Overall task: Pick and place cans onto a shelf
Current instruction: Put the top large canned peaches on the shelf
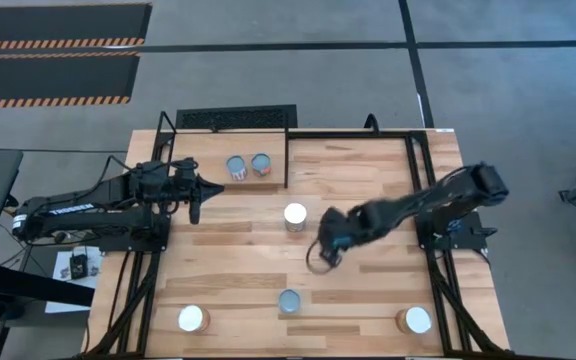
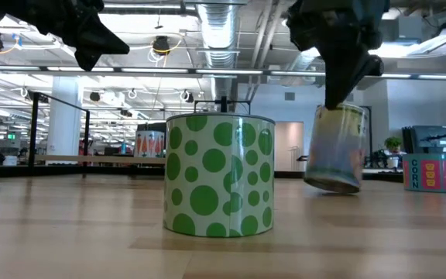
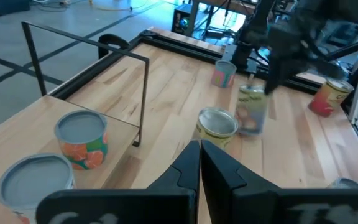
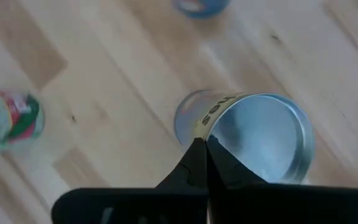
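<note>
The right pincer (image 1: pixel 323 252) is near the middle of the worktop (image 1: pixel 368 200), its fingers closed thin on the rim of a can (image 2: pixel 334 147); the low view shows that can hanging tilted with one bottom edge just off the wood, though motion blur makes it hard to say how secure the pinch is. A white-topped can (image 1: pixel 295 214) stands just beside it on the shelf side, and the green-dotted can (image 2: pixel 219 173) sits nearer the front edge; two more cans wait at the front corners. The shelf (image 1: pixel 223 155) at the left rear already carries two cans (image 1: pixel 248 165) side by side. The left pincer (image 1: pixel 195 210) hovers by the shelf's front, fingers pressed together and holding nothing.

The step in hand looks like carrying the lifted can left across the worktop, to set it down short of the shelf. Done well, the can should rise clear first, so its swinging bottom does not clip the white-topped neighbour; travel slowly, since a rim pinch lets it pendulum; lower onto the bare worktop in front of the shelf, and release only once it sits flat.
</note>
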You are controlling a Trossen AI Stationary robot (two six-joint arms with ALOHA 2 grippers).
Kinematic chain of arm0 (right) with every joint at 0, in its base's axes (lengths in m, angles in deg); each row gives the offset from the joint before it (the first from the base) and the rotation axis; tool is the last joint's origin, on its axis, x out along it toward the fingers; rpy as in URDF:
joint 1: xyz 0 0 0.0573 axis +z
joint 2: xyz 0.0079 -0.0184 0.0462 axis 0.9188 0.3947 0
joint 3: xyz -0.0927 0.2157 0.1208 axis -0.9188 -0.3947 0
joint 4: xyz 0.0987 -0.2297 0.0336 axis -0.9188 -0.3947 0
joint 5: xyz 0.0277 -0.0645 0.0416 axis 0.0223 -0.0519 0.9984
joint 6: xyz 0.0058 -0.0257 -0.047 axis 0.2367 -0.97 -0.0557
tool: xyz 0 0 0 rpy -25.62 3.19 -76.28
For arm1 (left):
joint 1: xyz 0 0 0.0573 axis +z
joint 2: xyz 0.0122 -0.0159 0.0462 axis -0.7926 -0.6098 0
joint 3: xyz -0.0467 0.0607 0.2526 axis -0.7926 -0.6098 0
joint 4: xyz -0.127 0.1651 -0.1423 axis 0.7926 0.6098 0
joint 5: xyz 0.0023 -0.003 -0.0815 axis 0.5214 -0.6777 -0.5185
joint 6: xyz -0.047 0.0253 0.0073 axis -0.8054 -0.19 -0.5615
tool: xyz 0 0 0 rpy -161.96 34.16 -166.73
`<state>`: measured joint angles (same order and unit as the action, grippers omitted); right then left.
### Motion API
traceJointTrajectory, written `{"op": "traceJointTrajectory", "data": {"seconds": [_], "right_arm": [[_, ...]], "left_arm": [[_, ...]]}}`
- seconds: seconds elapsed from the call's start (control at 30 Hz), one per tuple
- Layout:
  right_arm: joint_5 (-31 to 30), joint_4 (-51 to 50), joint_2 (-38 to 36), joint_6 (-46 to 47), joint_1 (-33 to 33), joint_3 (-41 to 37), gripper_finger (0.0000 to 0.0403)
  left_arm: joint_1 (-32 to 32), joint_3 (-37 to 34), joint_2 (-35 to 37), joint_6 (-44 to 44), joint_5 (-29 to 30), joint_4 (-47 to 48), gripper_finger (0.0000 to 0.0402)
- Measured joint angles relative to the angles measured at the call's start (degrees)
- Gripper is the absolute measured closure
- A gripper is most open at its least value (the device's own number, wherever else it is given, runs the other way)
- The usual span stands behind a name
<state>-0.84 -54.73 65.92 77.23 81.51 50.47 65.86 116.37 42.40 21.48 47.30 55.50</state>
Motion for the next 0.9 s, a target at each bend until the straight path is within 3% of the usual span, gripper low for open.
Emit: {"op": "traceJointTrajectory", "data": {"seconds": [0.2,0.57,0.77,0.9], "right_arm": [[-2.52,-0.38,13.21,-8.02,3.71,14.42,0.04],[-2.96,-5.21,34.21,-33.62,0.54,44.34,0.0399],[0.05,-6.8,39.38,-42.08,-1.07,52.87,0.0396],[0.46,-7.02,40.29,-43.23,-1.13,54.56,0.0373]], "left_arm": [[0.0,0.0,0.0,0.44,-0.09,0.02,0.0401],[0.0,0.01,0.0,0.68,-0.09,0.04,0.0401],[0.0,0.02,0.0,0.66,-0.11,0.43,0.0401],[-0.04,0.02,0.01,0.63,-0.68,1.85,0.0401]]}}
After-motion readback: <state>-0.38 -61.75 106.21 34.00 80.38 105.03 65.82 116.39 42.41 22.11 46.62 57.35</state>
